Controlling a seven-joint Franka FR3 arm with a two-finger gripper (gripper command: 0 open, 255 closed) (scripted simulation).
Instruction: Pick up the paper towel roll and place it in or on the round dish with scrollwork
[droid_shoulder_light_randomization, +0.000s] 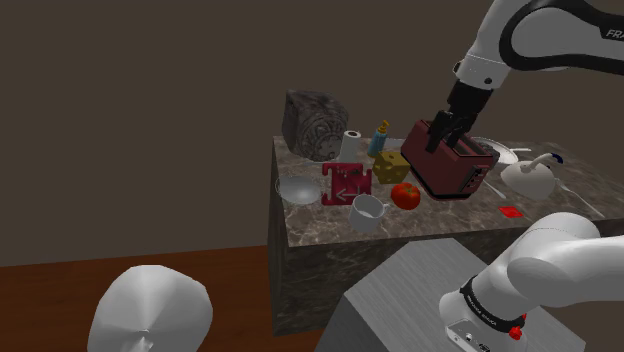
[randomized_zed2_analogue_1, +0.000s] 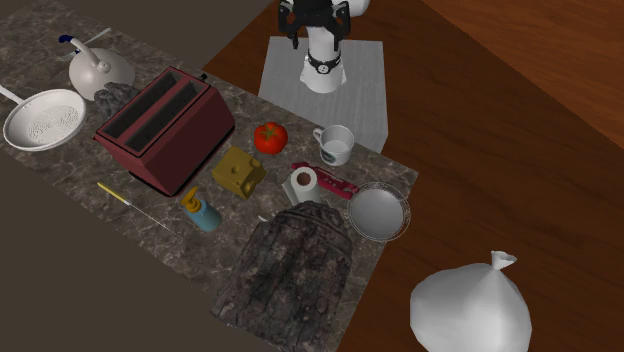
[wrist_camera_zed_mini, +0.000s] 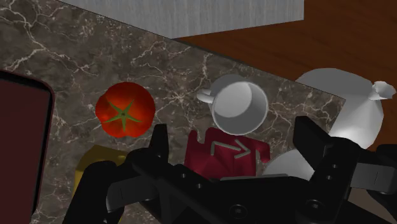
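Note:
The white paper towel roll (droid_shoulder_light_randomization: 351, 143) (randomized_zed2_analogue_1: 303, 184) stands upright on the marble counter, between a dark backpack and a red arrow-marked piece. The round dish with scrollwork (droid_shoulder_light_randomization: 298, 189) (randomized_zed2_analogue_1: 380, 212), a shallow grey bowl, sits at the counter's corner, at the shoulder view's left of the roll. My gripper (droid_shoulder_light_randomization: 445, 125) (wrist_camera_zed_mini: 235, 143) hangs open and holds nothing, high above my side of the counter, well off to the shoulder view's right of the roll. In the wrist view its fingers (wrist_camera_zed_mini: 159, 141) stand apart over the red piece (wrist_camera_zed_mini: 228, 151).
Crowding the counter are a tomato (droid_shoulder_light_randomization: 405, 195) (wrist_camera_zed_mini: 124, 113), a white mug (droid_shoulder_light_randomization: 367, 211) (wrist_camera_zed_mini: 238, 107), a yellow block (droid_shoulder_light_randomization: 390, 166), a blue bottle (droid_shoulder_light_randomization: 379, 138), the backpack, a teapot (droid_shoulder_light_randomization: 530, 178) and a colander (randomized_zed2_analogue_1: 45, 117). A white sack (droid_shoulder_light_randomization: 150, 310) lies on the floor.

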